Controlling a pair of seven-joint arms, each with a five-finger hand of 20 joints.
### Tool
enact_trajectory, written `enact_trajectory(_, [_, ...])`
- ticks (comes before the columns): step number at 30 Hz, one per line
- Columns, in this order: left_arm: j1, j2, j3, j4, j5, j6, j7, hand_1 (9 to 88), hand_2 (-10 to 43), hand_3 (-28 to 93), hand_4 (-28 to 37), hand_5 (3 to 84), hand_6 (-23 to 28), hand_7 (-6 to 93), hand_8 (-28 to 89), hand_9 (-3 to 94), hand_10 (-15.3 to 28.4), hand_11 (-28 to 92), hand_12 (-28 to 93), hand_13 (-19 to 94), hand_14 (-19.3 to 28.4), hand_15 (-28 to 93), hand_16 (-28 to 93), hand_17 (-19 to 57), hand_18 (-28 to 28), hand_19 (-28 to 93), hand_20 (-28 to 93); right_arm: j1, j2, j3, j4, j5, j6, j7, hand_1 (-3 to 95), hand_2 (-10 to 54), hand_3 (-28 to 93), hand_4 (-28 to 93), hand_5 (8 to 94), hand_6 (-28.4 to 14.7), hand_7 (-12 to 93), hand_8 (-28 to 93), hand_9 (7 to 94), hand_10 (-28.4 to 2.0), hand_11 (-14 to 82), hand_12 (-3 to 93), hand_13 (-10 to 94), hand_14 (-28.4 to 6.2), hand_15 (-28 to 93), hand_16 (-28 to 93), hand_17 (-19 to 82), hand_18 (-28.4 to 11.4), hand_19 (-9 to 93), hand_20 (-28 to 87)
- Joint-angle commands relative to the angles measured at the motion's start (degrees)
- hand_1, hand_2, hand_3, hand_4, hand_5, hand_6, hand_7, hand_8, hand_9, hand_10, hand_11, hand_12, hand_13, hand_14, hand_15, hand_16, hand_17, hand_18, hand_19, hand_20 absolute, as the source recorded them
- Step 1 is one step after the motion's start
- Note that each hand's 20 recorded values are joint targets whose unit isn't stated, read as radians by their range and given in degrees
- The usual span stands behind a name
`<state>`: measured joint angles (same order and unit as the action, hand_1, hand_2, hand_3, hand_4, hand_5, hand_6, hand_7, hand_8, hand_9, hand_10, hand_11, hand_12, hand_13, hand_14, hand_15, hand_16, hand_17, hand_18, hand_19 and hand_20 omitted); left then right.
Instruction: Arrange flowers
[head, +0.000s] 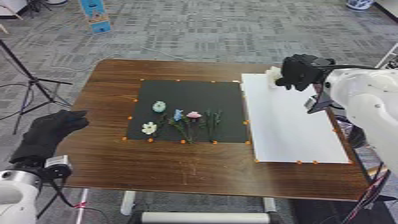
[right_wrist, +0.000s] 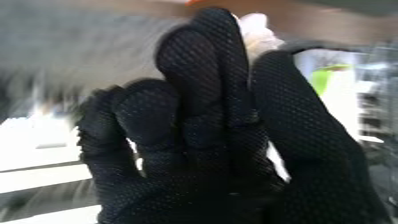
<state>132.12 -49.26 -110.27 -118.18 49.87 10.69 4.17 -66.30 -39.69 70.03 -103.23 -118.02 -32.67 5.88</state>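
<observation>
The right hand (head: 304, 71), fingers curled, is gripping a white object (head: 274, 75). Flowers (head: 194, 115) lie on the black mat (head: 191, 92) – the left hand (head: 55, 131) is relaxed.

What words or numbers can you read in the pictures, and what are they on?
None that I can read for sure.
Blue sign behind the table: any writing is too small to read.
Black mat: no words or numbers that I can see.
White sheet: none that I can see there either.
</observation>
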Motion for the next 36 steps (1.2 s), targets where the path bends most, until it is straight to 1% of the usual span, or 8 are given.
enact_trajectory(1, [-1.1, 0.74, 0.35, 0.15, -0.41, 0.09, -0.02, 25.1, 9.2, 71, -28.2, 55.5, 3.5, 18.0, -7, 54.0, 13.2, 25, 19, 41, 16.5, 26, 4, 6.2, 12.5, 10, 21, 10.3, -6.8, -5.6, 2.2, 14.0, -9.0, 4.0, 47.1, 7.9, 60, -18, 78.4, -0.3, 35, 3, 83.0, -13.4, 40.2, 31.7, 66, -16.3, 69, 44, 28, -26.7, 76, 65])
enact_trajectory(8, [-0.9, 0.55, 0.36, -0.05, -0.5, 0.35, 0.05, 24.9, 9.2, 71, -28.2, 55.7, 3.6, 17.9, -7, 54.1, 13.1, 25, 19, 41, 16.4, 26, 4, 6.2, 12.5, 9, 21, 15.2, -14.6, -12.4, 9.1, 14.5, -12.5, 4.8, 47.6, 7.9, 60, -18, 78.7, -0.4, 34, 3, 83.2, -13.5, 39.8, 31.9, 66, -16.5, 69, 44, 28, -26.8, 76, 65])
enact_trajectory(13, [-1.8, 0.86, 0.88, 0.34, -0.56, -0.19, -0.02, 25.0, 9.2, 71, -28.3, 55.8, 3.5, 18.0, -7, 54.2, 13.0, 25, 19, 41, 16.4, 26, 4, 6.2, 12.4, 9, 21, 15.8, -19.1, -14.5, 13.2, 16.3, -16.5, 6.7, 47.7, 7.9, 59, -18, 78.8, -0.5, 34, 3, 83.2, -13.6, 39.6, 31.9, 66, -16.6, 69, 44, 28, -26.8, 76, 65])
enact_trajectory(15, [-1.0, 0.59, 0.35, 0.13, -0.56, -0.39, 0.25, 24.9, 9.2, 71, -28.3, 55.8, 3.5, 18.1, -7, 54.3, 13.0, 25, 19, 41, 16.4, 26, 4, 6.2, 12.4, 9, 21, 15.3, -21.2, -14.6, 15.0, 14.8, -17.7, 6.3, 47.7, 7.9, 59, -18, 78.8, -0.5, 34, 2, 83.2, -13.6, 39.5, 31.9, 66, -16.5, 69, 44, 28, -26.8, 76, 65])
enact_trajectory(18, [-1.3, 0.57, 0.42, 0.2, -0.6, -0.47, 0.17, 25.0, 9.1, 71, -28.3, 56.0, 3.5, 18.0, -7, 54.5, 12.9, 25, 19, 41, 16.4, 26, 4, 6.2, 12.4, 9, 21, 14.7, -23.8, -14.5, 18.1, 9.8, -18.4, 4.0, 47.7, 7.9, 59, -17, 78.8, -0.5, 34, 2, 83.2, -13.6, 39.5, 32.0, 66, -16.5, 69, 44, 28, -26.8, 76, 65])
enact_trajectory(25, [-2.6, 1.04, 1.02, 0.72, -0.57, -0.82, -0.05, 25.0, 9.4, 71, -28.3, 55.8, 3.5, 17.9, -7, 54.4, 13.2, 25, 19, 41, 16.5, 26, 4, 6.2, 12.4, 9, 21, 13.9, -29.6, -11.7, 25.9, 1.6, -17.8, 1.7, 47.4, 7.9, 60, -18, 78.7, -0.5, 34, 3, 83.1, -13.6, 39.4, 31.9, 66, -16.5, 69, 44, 28, -26.8, 76, 65])
enact_trajectory(30, [-3.0, 1.18, 1.51, 1.08, -0.57, -1.67, -0.14, 25.1, 9.5, 71, -28.3, 55.5, 3.6, 17.8, -7, 54.3, 13.3, 25, 19, 41, 16.6, 26, 4, 6.2, 12.5, 10, 21, 13.4, -32.9, -9.1, 30.1, -3.9, -17.0, 1.0, 47.4, 8.1, 60, -18, 78.7, -0.5, 34, 2, 83.0, -13.6, 39.4, 32.0, 66, -16.5, 69, 44, 28, -26.8, 76, 65])
enact_trajectory(36, [-3.3, 1.29, 1.57, 1.25, -0.62, -1.49, -0.34, 25.1, 9.6, 71, -28.2, 55.6, 3.6, 17.8, -7, 54.2, 13.2, 25, 19, 41, 16.6, 26, 4, 6.2, 12.5, 9, 21, 13.5, -34.4, -7.7, 33.2, -8.3, -16.4, -0.5, 47.4, 8.1, 60, -18, 78.6, -0.5, 34, 1, 83.1, -13.5, 39.4, 31.9, 66, -16.5, 69, 44, 28, -26.8, 76, 65])
